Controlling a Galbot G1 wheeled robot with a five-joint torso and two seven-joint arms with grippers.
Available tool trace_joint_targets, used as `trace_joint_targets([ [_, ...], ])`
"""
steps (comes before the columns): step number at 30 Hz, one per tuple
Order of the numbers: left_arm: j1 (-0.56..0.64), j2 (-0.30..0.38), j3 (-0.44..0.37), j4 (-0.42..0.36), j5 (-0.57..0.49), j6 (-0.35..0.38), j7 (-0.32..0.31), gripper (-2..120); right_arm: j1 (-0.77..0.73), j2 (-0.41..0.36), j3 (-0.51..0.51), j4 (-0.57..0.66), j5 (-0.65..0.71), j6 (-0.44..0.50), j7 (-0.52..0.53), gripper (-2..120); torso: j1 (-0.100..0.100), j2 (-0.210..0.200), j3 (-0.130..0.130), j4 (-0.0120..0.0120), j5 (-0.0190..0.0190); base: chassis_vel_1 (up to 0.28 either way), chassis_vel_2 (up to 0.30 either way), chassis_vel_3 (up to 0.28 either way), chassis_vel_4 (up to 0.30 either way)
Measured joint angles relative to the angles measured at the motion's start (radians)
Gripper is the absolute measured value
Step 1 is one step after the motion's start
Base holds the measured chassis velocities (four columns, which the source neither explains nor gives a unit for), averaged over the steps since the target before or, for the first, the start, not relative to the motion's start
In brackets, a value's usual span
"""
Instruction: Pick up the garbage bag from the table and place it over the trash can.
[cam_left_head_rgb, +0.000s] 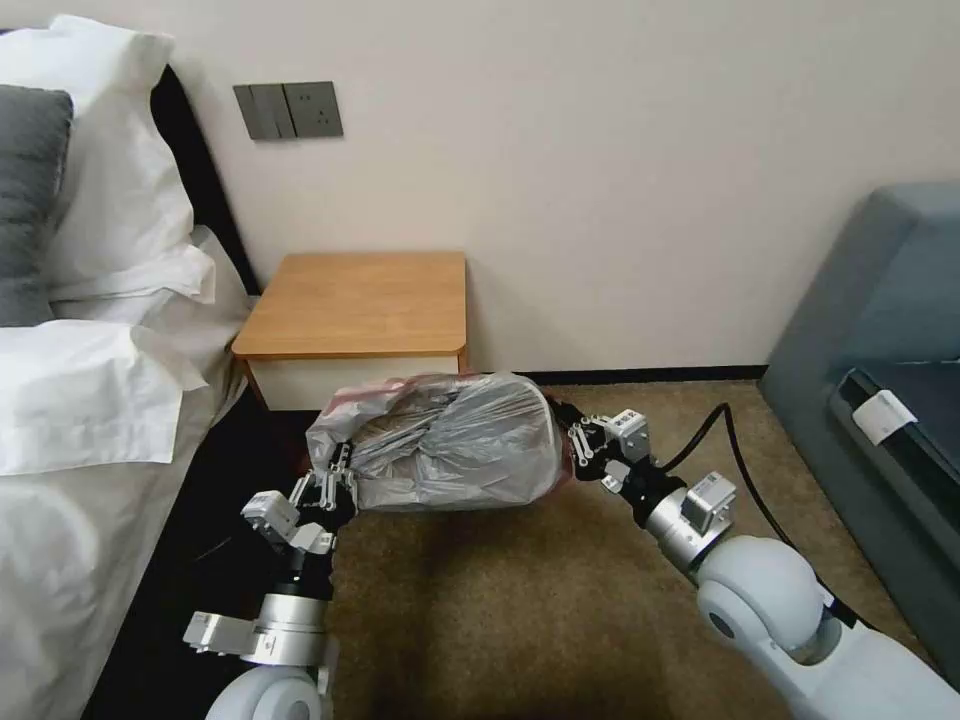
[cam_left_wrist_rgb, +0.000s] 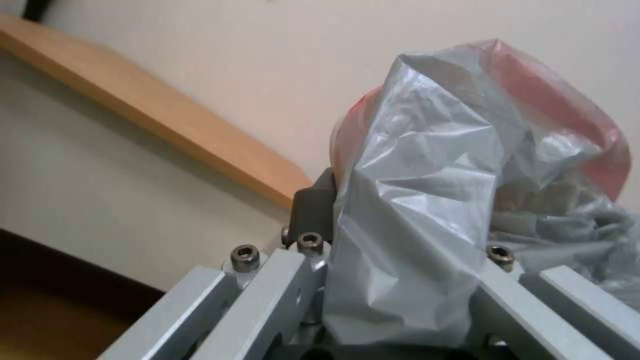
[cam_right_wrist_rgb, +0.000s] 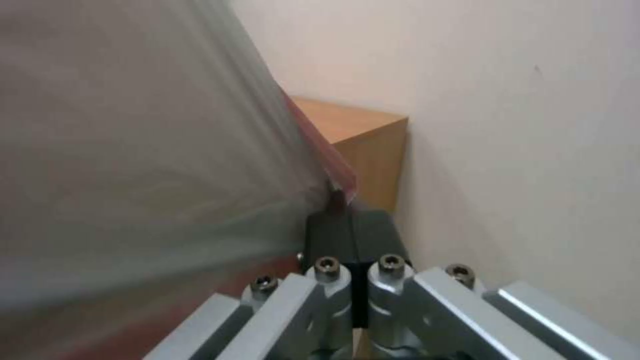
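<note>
Plastic: thin, crinkly grey film, half see-through, with a pinkish-red band at the rim. The garbage bag (cam_left_head_rgb: 455, 440) is stretched over the trash can between the two arms, off the desk (cam_left_head_rgb: 360, 300) and just in front of it, above the carpet.
Left gripper (cam_left_head_rgb: 335, 480): closed on one end of the bag; the left wrist view has the film bunched up between its fingers and spilling over them.
Right gripper (cam_left_head_rgb: 572, 450): closed tight on the other end, its dark pads (cam_right_wrist_rgb: 350, 235) pressed together with the red rim band pinched between them.
Step in hand: by my reckoning, the bag is already over the trash can's rounded rim, and its edge is being pulled down around it.
Doing it well: keep both pinches on the rim band and draw it down around the can's rim; too hard a pull would likely tear film this thin, too little and it won't go down over the rim.
Desk: orange-brown wood top, smooth, rounded corners, white front beneath.
Floor: short brown carpet.
Beside it: bed (cam_left_head_rgb: 90, 400) with white pillows, soft and rumpled.
</note>
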Motion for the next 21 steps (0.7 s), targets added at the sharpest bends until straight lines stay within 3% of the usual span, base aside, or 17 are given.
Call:
trace_joint_targets([
  [10,0.017,0.0,0.029,-0.006,-0.038,0.037,0.054,9,0.056,0.023,-0.006,-0.09,-0.067,0.041,0.004,0,0.0,0.0,0.0,0.0002,0.0001,0.0,0.0,0.0,0.0],
  [21,-0.021,-0.014,-0.014,-0.013,-0.071,0.046,-0.001,9,-0.005,0.038,-0.007,-0.052,-0.12,0.058,0.005,0,0.0,0.0,0.0,0.0001,-0.0001,0.0,0.0,0.0,0.0],
])
